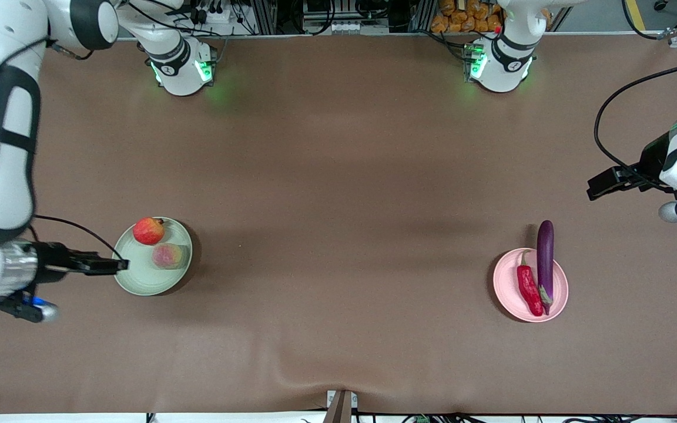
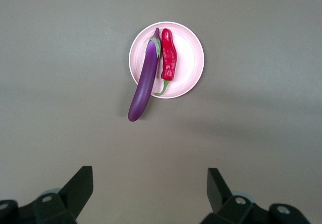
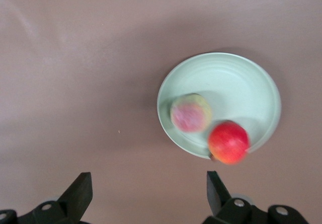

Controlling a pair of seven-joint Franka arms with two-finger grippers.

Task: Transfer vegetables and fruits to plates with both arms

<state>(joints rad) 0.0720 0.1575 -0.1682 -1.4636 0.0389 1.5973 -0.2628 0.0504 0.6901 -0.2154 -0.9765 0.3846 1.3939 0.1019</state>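
The red apple-like fruit (image 1: 148, 230) and the pinkish peach-like fruit (image 1: 167, 256) lie on the pale green plate (image 1: 141, 279), toward the right arm's end of the table. The purple eggplant (image 1: 545, 258) and the red chili (image 1: 529, 287) lie on the pink plate (image 1: 509, 294), toward the left arm's end; the eggplant's tip sticks out past the rim. My right gripper (image 1: 116, 265) is open and empty, over the table at the green plate's edge. My left gripper (image 1: 596, 189) is open and empty, up over bare table, apart from the pink plate. The wrist views show the pink plate (image 2: 188, 43) and the green plate (image 3: 241, 83).
The brown table cover (image 1: 338, 235) spans the whole table. The arm bases (image 1: 183, 64) stand at the table's edge farthest from the front camera. A small bracket (image 1: 341, 405) sits at the nearest edge.
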